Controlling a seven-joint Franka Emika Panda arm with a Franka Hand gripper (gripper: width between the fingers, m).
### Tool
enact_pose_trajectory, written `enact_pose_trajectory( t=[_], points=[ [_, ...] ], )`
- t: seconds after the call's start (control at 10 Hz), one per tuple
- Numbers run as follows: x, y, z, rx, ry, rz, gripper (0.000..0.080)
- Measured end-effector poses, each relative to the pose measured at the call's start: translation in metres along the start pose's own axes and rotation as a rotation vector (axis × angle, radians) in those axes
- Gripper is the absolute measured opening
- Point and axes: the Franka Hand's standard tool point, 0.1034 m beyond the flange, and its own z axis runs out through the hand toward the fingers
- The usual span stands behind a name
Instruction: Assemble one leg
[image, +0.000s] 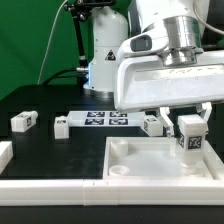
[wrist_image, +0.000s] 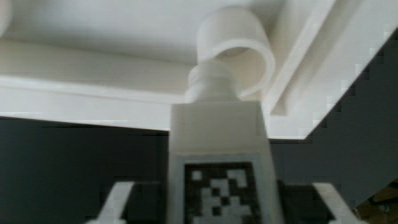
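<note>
Black table (image: 45, 100): gripper (image: 187, 118) clamped on the leg (image: 190, 138), held upright over the tabletop (image: 120, 182) corner on the exterior view's right; leg tip likely needs centring on the socket (wrist_image: 240, 45), kept vertical, lowered slowly.

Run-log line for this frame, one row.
gripper: shut on leg | leg: upright, over tabletop corner socket | seated: cannot tell

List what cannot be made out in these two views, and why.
1. Exterior view: the tabletop is partly hidden by the held leg.
2. Exterior view: the gripper partly hides a loose leg behind it.
3. Wrist view: blur hides whether the held leg touches the tabletop's socket.
</note>
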Motion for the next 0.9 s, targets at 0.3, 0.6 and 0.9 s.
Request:
enact_pose_trajectory(
  t=[0.3, 0.6, 0.9],
  points=[
    [-0.002, -0.005, -0.001, 0.002, 0.001, -0.007, 0.0291],
    [-0.008, -0.008, 0.001, 0.003, 0.006, -0.011, 0.0291],
    [-0.016, -0.013, 0.008, 0.007, -0.004, -0.015, 0.0291]
  ],
)
